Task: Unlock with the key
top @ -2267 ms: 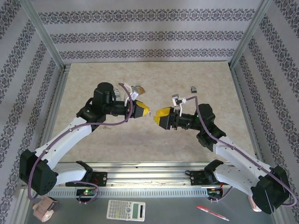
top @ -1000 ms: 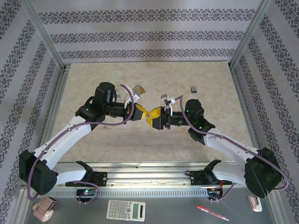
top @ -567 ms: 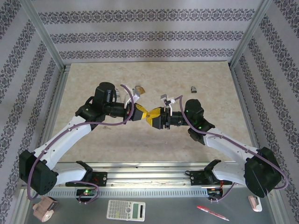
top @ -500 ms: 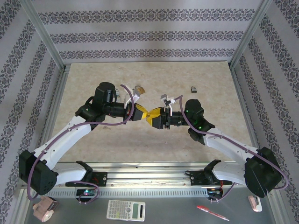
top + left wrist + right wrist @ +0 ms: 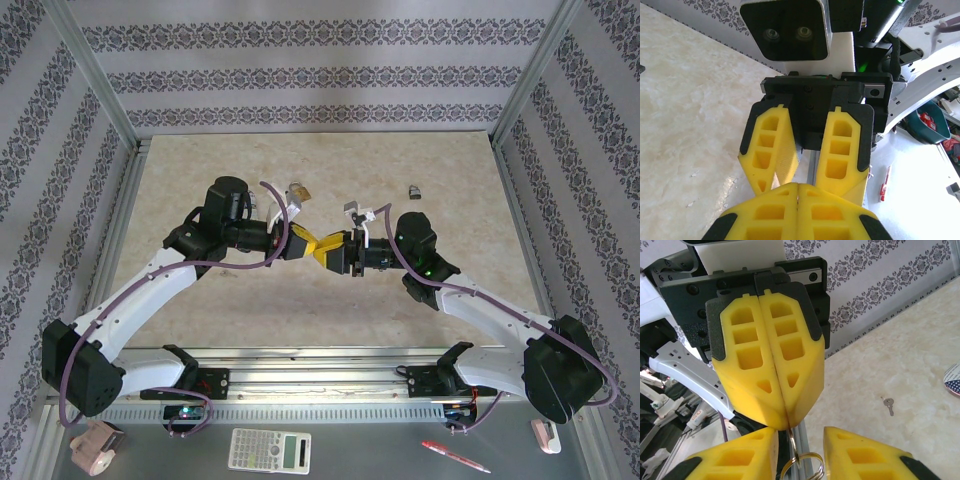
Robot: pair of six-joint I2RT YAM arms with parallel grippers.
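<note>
brought in tip to tip with the left gripper since a couple of seconds back, and narrowed since: right gripper, not yet shut, straddling the key ring. left clamped on a thin edge-on sliver, probably the key; close to a handover, by the look. second small key loose on the bench. well clear of bench edges; brass padlock just behind.
</note>
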